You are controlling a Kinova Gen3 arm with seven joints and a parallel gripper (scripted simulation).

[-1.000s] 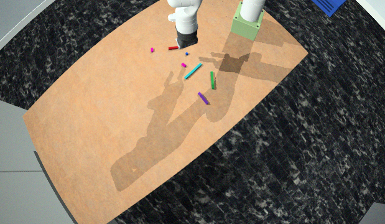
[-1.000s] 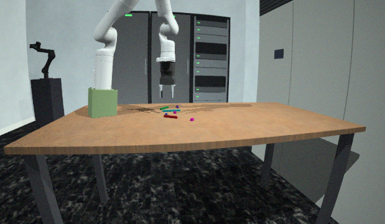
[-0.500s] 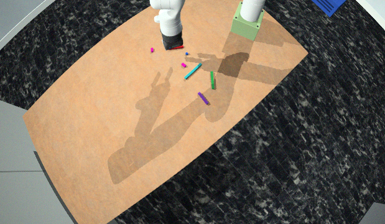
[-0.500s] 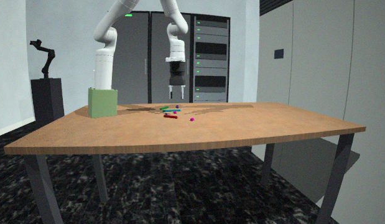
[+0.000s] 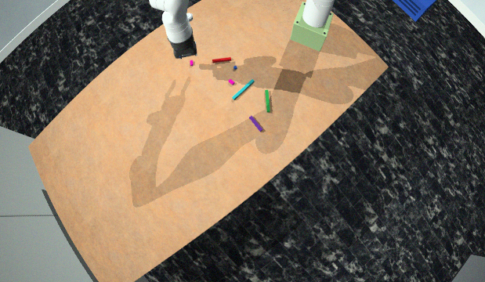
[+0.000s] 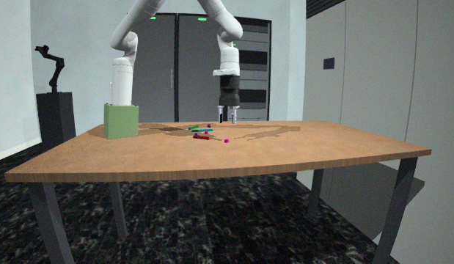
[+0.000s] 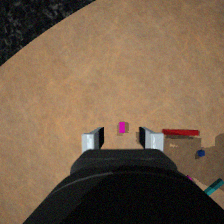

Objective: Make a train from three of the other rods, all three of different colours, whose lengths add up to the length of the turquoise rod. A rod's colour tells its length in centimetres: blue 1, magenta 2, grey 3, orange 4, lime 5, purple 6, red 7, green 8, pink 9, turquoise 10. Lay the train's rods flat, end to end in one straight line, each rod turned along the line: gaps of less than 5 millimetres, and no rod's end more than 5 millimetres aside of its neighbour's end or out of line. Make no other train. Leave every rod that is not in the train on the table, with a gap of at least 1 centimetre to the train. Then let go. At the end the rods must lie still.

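In the wrist view, the black tool body [image 7: 120,187] hides the table beneath it; the long turquoise rod [image 7: 214,187] is cut off by the right edge, and a second short magenta rod [image 7: 189,177] barely peeks out.

The jaws hang spread above the counter [image 6: 322,147], well over a scatter of rods near a green pedestal [image 6: 121,121].

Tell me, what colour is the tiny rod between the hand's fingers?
Magenta, seen best in the wrist view, below the open hand.
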